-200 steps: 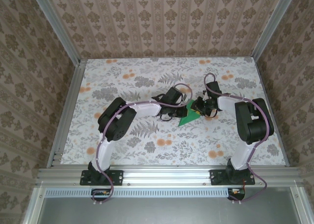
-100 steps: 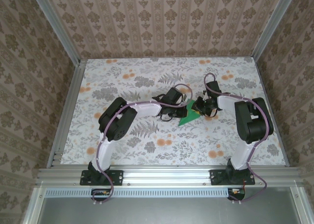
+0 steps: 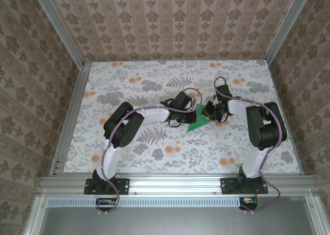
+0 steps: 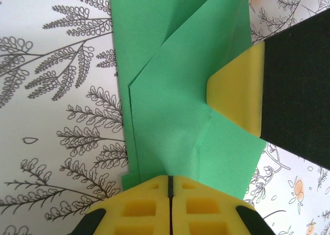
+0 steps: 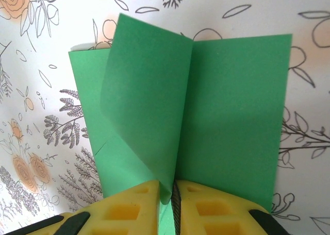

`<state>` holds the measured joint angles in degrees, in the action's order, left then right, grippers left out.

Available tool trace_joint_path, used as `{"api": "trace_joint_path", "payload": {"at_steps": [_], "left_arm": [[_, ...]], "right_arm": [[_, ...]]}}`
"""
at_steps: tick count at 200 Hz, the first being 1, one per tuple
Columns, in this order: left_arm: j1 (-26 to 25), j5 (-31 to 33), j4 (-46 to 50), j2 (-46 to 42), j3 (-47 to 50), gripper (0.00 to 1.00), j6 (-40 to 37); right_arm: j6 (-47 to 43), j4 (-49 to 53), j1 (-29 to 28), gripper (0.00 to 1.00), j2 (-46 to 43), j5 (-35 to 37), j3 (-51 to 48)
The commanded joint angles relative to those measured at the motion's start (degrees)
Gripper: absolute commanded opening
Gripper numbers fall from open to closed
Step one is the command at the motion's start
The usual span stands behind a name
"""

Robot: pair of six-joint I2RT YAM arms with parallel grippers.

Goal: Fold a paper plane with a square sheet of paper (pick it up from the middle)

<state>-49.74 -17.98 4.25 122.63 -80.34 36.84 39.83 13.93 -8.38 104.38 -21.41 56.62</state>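
Overall, little had shifted in the overhead view since a second earlier: the partly folded green sheet of paper (image 3: 198, 120) lay in the same spot on the middle of the floral table (image 3: 154, 80), between the two wrists, though the right gripper (image 5: 166, 194) had narrowed. Its yellow pads (image 5: 129, 206) stood almost together, pinching an upright flap of the sheet along its centre crease. The left gripper (image 4: 169, 186) was fully closed at the sheet's left edge, and I could not tell whether any paper was caught in it.
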Motion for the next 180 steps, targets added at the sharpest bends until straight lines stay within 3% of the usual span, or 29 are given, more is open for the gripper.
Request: {"api": "trace_joint_path", "payload": {"at_steps": [1,80,142,180], "left_arm": [[0.8,-0.4,-0.4,-2.8,1.4,0.1,0.6],[3.1,3.7,-5.8,-12.8,10.0,0.17,3.4],[2.5,-4.0,-12.6,-14.3,14.5,0.18,4.6],[0.4,-4.6,-10.0,-14.3,14.4,0.19,3.1]], "right_arm": [[-0.3,2.4,-0.8,0.17,2.9,0.6,-0.6],[-1.9,1.5,-4.9,0.18,1.8,-2.1,-1.0],[-0.9,2.7,-6.6,0.18,1.3,0.2,-1.1],[0.1,3.6,-6.6,0.19,1.8,1.3,-0.5]]}}
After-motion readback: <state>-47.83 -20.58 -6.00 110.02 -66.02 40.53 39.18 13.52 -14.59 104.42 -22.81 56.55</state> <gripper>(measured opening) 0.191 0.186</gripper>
